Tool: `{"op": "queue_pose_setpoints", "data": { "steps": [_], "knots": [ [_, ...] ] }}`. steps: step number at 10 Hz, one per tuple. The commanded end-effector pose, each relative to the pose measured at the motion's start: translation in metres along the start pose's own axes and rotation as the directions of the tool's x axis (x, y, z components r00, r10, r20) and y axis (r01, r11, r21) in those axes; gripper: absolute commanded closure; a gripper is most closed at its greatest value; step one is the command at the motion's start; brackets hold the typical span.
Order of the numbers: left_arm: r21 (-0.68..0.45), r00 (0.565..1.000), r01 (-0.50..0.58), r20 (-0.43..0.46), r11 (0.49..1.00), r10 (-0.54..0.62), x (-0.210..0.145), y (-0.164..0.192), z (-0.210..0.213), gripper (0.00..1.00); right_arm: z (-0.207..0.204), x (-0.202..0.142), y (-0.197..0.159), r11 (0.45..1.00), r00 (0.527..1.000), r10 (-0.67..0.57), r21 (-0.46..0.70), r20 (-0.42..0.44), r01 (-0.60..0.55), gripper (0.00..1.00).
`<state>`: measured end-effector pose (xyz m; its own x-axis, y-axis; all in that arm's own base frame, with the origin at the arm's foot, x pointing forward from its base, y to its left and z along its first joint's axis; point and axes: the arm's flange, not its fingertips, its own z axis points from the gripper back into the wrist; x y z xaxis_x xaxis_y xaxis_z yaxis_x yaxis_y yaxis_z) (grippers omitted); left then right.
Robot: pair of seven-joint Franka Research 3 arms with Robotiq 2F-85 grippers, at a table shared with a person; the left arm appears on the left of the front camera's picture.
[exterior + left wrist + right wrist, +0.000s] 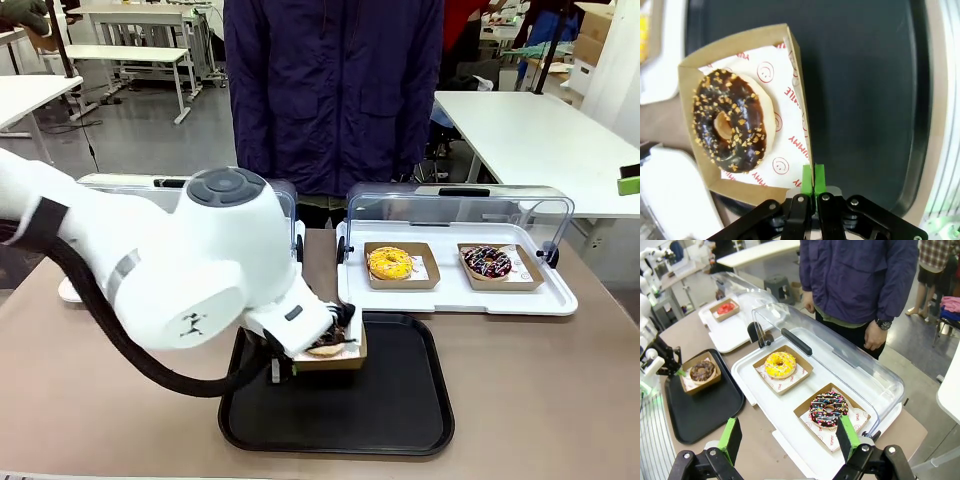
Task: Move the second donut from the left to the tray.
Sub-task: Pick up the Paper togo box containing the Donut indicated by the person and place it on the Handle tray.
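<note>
Left end effector (813, 176) half behind arm

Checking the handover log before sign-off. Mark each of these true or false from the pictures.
1. The left pincer is shut on the rim of the chocolate donut's cardboard dish. True.
2. The chocolate donut carries pink and white sprinkles. False: it carries tan bits.
3. The dish is over the black tray. True.
4. The right pincer holds the yellow donut. False: it is open, above the table.
5. The red donut shares a white tray with the yellow one. False: separate white trays.
</note>
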<state>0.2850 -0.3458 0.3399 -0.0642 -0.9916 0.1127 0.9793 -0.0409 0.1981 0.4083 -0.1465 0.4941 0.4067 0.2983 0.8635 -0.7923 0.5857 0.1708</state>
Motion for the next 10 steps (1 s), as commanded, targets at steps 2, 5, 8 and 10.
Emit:
{"op": "queue_pose_setpoints", "data": {
  "steps": [2,5,8,10],
  "knots": [
    [0.013,0.999,0.005,-0.036,1.0,-0.005,0.02,-0.008,-0.01,0.98,0.0,0.002,0.0,1.0,1.0,0.004,0.002,0.009,-0.004,0.0],
    [-0.018,0.997,0.034,-0.065,0.999,-0.035,0.025,-0.014,-0.018,0.98,0.0,0.002,0.0,1.0,1.0,0.004,0.002,0.009,-0.004,0.0],
    [-0.028,0.996,0.076,-0.053,0.997,-0.078,0.023,-0.013,-0.019,0.88,0.0,0.002,0.0,1.0,1.0,0.004,0.002,0.009,-0.004,0.0],
    [-0.028,0.995,0.087,-0.05,0.996,-0.088,0.02,-0.01,-0.011,0.29,0.0,0.002,0.0,1.0,1.0,0.004,0.002,0.009,-0.004,0.0]
  ]
}}
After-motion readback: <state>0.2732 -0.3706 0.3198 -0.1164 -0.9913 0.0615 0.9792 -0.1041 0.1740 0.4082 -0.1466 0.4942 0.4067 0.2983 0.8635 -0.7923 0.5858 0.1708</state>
